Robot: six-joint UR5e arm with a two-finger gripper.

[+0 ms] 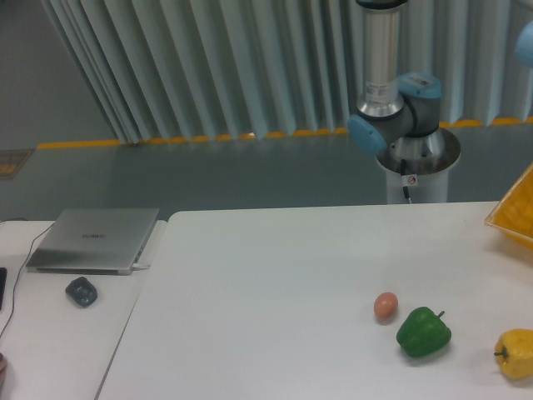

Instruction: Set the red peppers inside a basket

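The glossy red bell pepper is not seen anywhere right now. It is not on the surface with the other things. It may be lying inside the basket, or it may be held up out of view. Which one is true cannot be told.

On the far left, a flat grey laptop (92, 239) is laid shut on a side surface. A small dark lump (82, 291) is set near it, a bit closer to the front. Next, the big white surface (275, 283) is seen, and most of it is bare. Behind it, the grey and blue robot arm (391, 125) is stood on its round base. Only the lower part of the arm is shown. The jaws are out of the picture, so it cannot be told if they are apart, together, or clamped on something.

Further right, a small brown egg-shaped thing (386, 306) is set just beside a shiny green bell pepper (423, 332). A yellow bell pepper (516, 354) is seen at the bottom right corner, partly cut off. Above it, at the right edge, a corner of the see-through yellow-orange plastic basket (510, 215) is shown, with its side slanted.

A pepper like the red one is thought to be light and hollow. Its skin is smooth, so it could slip. It is fairly firm, but it could be dented if it is squeezed hard. It is best held gently across its wide middle, not by the thin stem.
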